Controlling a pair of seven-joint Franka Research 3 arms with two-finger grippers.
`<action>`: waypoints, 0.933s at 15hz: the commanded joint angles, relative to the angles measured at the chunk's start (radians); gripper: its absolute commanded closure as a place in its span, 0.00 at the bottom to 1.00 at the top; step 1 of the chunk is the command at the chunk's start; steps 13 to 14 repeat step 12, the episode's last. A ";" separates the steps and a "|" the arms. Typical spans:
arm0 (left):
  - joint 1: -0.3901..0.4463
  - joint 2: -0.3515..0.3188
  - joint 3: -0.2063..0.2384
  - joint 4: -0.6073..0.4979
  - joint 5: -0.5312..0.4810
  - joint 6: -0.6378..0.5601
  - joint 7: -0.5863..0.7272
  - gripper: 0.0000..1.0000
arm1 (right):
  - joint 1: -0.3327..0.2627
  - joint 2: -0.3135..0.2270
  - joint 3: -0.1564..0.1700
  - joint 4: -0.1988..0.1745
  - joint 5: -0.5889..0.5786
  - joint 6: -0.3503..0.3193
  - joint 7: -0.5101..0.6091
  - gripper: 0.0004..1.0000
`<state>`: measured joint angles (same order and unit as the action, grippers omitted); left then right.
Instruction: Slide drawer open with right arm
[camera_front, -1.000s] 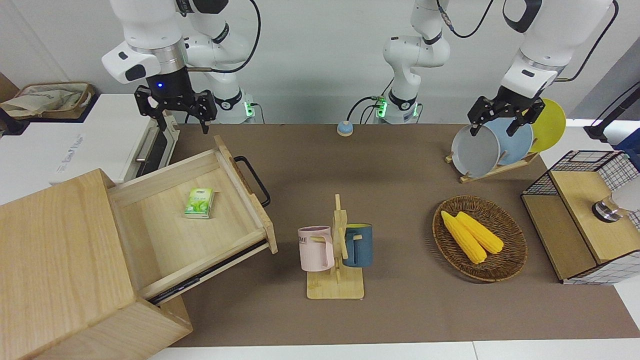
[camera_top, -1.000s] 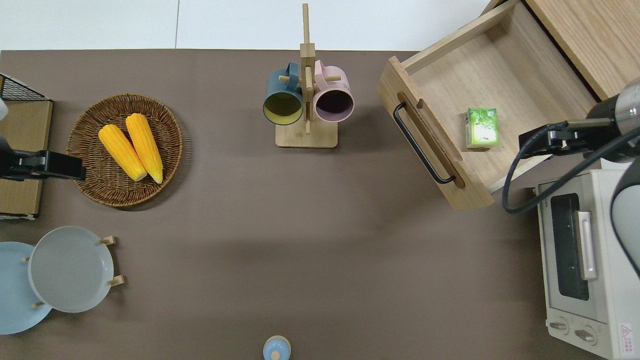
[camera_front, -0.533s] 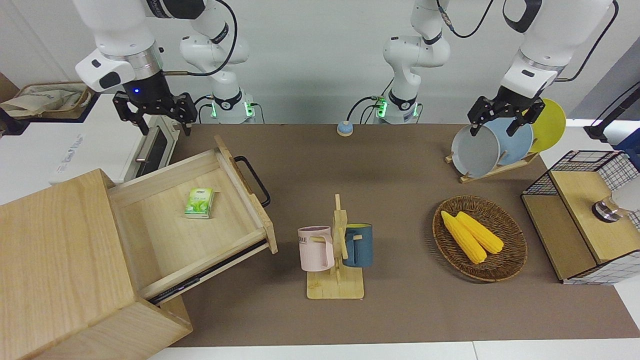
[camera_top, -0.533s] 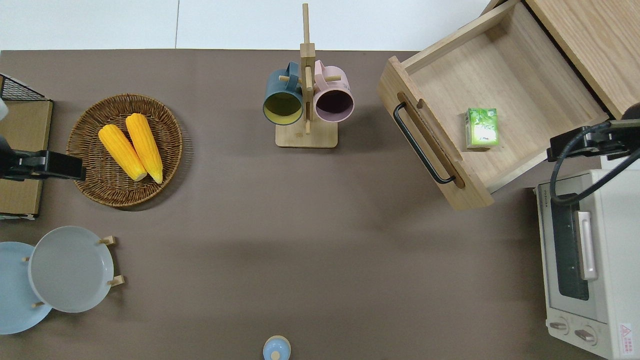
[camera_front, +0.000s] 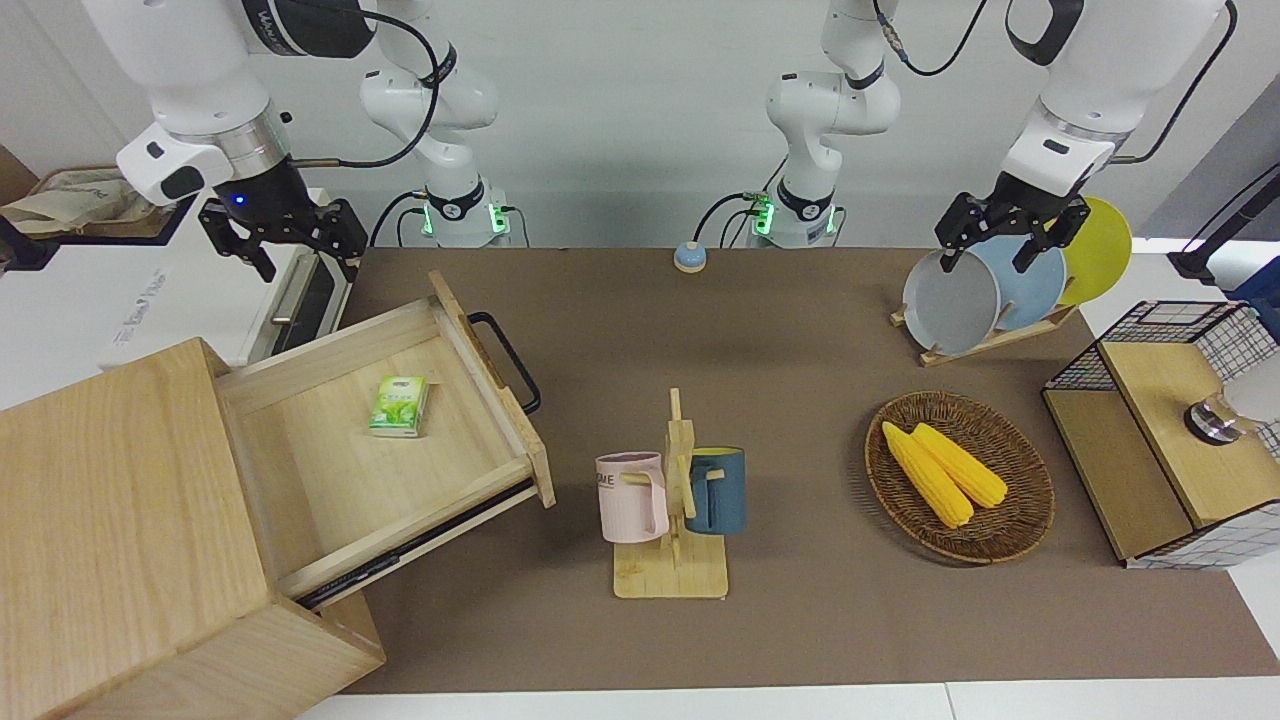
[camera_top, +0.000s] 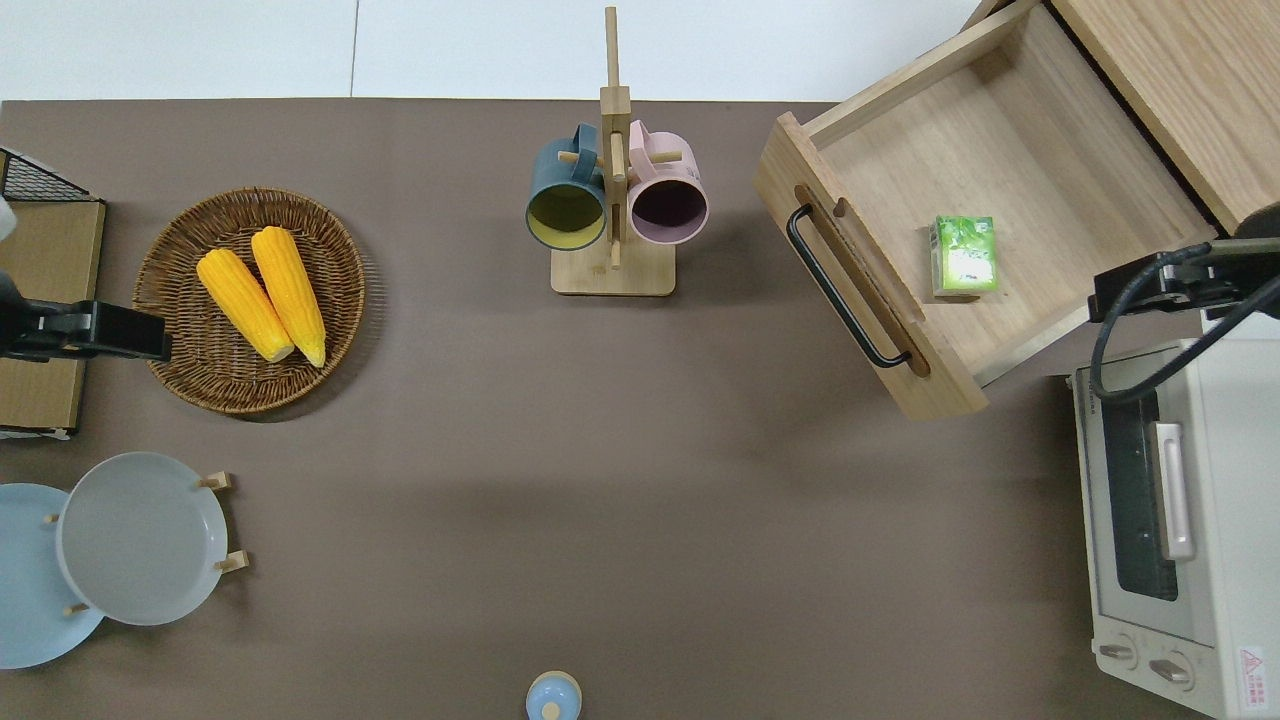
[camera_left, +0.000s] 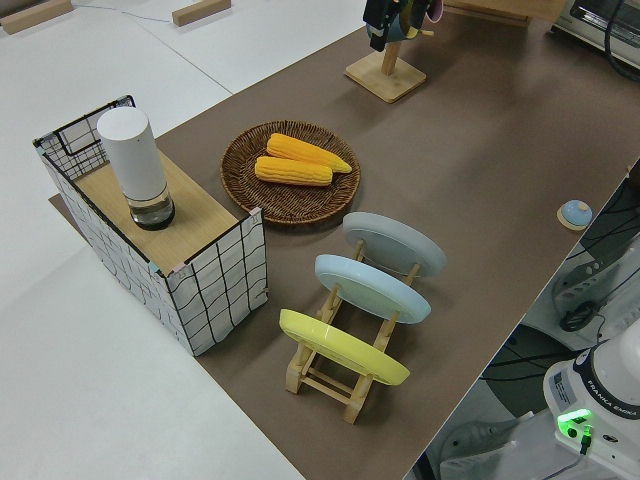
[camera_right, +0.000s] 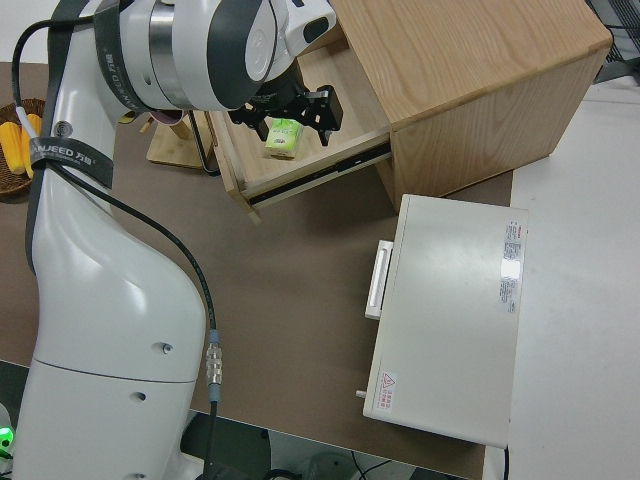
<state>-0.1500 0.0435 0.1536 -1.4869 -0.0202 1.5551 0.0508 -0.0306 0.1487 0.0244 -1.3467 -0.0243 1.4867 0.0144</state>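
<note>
The right gripper (camera_front: 283, 228) is up in the air with its jaws wide open and nothing in them. Near it, the drawer (camera_front: 385, 440) sticks far out of the big wooden cabinet (camera_front: 120, 530), with a small green box (camera_front: 398, 405) inside. The left arm is parked, its gripper (camera_front: 1010, 235) open too.

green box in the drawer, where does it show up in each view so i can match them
Front view: the green box lies on the floor of the open drawer, at the picture's left.
Overhead view: inside the drawer, upper right.
Left side view: not in it.
Right side view: in the drawer, top middle, partly hidden by the right arm's gripper.
Shared landmark: the drawer's black handle.
</note>
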 joint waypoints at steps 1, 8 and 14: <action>-0.017 0.013 0.017 0.020 0.012 0.000 0.008 0.00 | 0.003 -0.032 -0.008 -0.054 0.012 0.030 -0.013 0.02; -0.017 0.013 0.017 0.020 0.011 0.000 0.008 0.00 | 0.006 -0.064 -0.001 -0.066 -0.016 0.023 0.065 0.02; -0.017 0.013 0.017 0.020 0.012 0.000 0.008 0.00 | 0.003 -0.061 0.006 -0.062 -0.009 0.017 0.062 0.02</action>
